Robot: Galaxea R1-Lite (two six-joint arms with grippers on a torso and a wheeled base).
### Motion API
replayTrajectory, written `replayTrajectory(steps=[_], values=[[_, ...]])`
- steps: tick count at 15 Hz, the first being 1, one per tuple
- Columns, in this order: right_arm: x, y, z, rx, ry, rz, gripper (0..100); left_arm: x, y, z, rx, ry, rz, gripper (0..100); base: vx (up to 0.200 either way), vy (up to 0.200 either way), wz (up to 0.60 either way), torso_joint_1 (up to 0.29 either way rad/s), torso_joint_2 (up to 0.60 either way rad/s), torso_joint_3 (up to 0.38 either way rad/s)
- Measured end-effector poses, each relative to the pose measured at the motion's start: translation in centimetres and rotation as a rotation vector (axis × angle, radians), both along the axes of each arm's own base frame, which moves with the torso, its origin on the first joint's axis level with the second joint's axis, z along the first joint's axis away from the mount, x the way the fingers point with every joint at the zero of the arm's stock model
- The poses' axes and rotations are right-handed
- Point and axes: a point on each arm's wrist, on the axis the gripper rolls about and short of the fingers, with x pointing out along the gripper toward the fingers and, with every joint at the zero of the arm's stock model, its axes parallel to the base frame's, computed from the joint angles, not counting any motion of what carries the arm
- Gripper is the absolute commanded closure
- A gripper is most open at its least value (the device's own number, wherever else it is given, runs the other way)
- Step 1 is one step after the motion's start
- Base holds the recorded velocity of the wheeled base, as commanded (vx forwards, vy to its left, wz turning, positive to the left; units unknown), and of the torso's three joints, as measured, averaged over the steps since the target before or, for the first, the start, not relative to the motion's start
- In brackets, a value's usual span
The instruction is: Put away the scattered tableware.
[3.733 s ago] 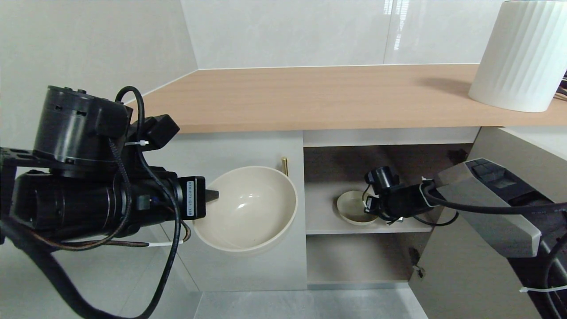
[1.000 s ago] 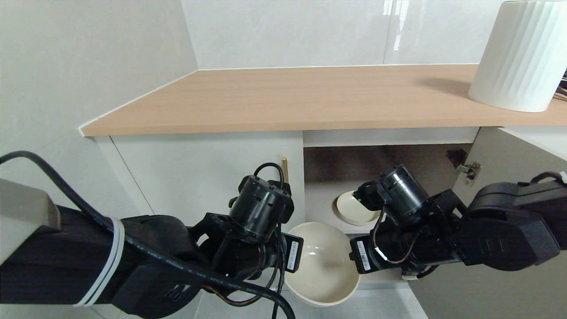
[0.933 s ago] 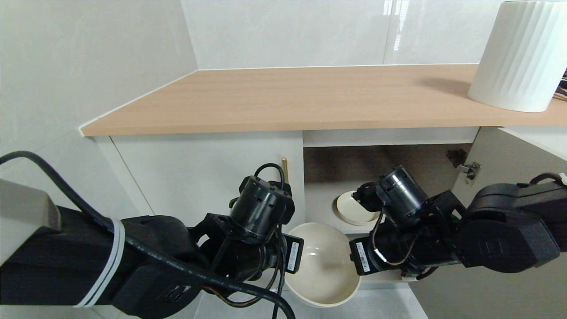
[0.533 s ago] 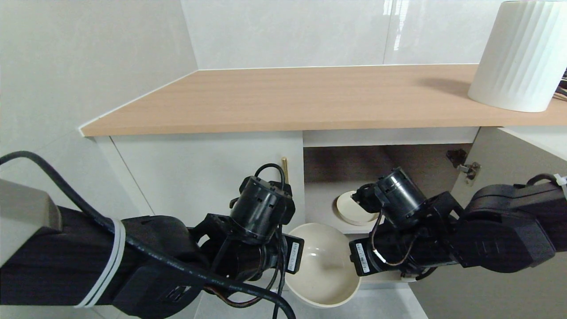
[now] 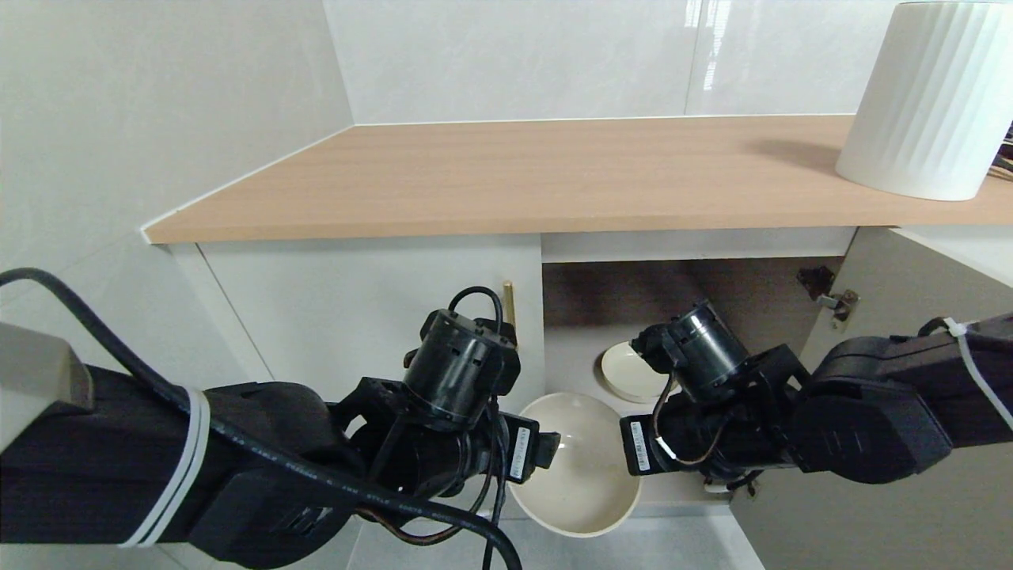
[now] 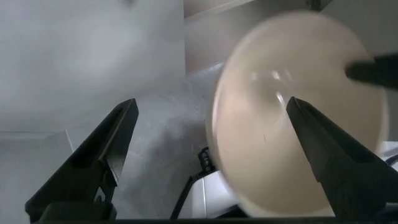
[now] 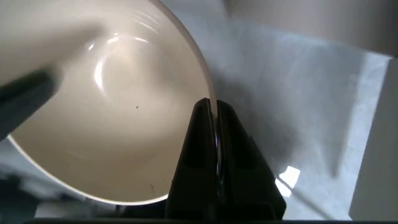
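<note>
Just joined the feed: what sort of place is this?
Probably a home kitchen: wood countertop over an open cabinet, a small dish on its shelf, a large bowl held before it.

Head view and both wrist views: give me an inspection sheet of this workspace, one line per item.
Surface: wooden countertop; cabinet shelf below it, beside the open door.
Job's things: large cream bowl held tilted in front of the open cabinet; small dish lying on the shelf.
Clutter: nothing seen.
End effectors: right end effector shut on the bowl's rim; left end effector open, at the bowl's opposite side.
Cables: black cable running along the left arm; white ties round both arms.
Surroundings: white ribbed container on the countertop; closed left door with brass handle; pale walls.
</note>
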Motion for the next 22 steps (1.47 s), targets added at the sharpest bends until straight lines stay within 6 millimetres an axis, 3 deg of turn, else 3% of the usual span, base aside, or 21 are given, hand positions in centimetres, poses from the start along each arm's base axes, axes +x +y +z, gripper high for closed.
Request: replayTrajectory(steps=[6, 22], values=[[6.1, -2.0, -3.1, 0.021, -0.176, -0.334, 100, 0.0, 0.2, 0.4, -0.009, -0.008, 0.003, 0, 0.000, 0.000, 0.00, 0.000, 0.00, 0.000], [14.5, -6.6, -5.4, 0.003, -0.257, -0.581, 100, 0.0, 0.2, 0.5, -0.011, -0.010, 0.006, 0, 0.000, 0.000, 0.00, 0.000, 0.00, 0.000]])
